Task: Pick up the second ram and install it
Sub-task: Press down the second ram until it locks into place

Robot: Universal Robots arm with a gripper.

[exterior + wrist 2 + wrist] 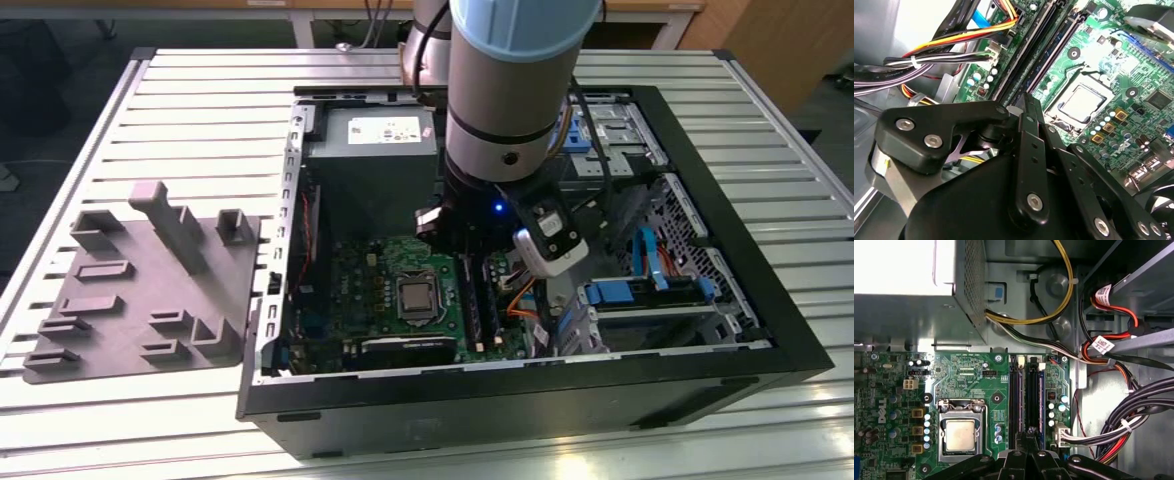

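My gripper (pixel 461 250) reaches down into the open computer case, low over the green motherboard (pixel 969 375). In both wrist views its black fingers meet at a narrow tip (pixel 1029 432) (pixel 1026 98) directly above the long dark memory slots (pixel 1026 395) (pixel 1046 50), beside the CPU socket (pixel 960 432). The gripper is shut. I cannot make out the second ram as a separate stick; the slots look dark and edge-on, and the fingers hide the stretch beneath them.
The black case wall (pixel 747 250) rings the work area. The power supply (pixel 374 150) sits behind the board. Cable bundles (pixel 1134 405) and a drive cage (pixel 641 295) crowd the side next to the slots. A grey holder tray (pixel 147 290) lies on the slatted table at the exterior view's left.
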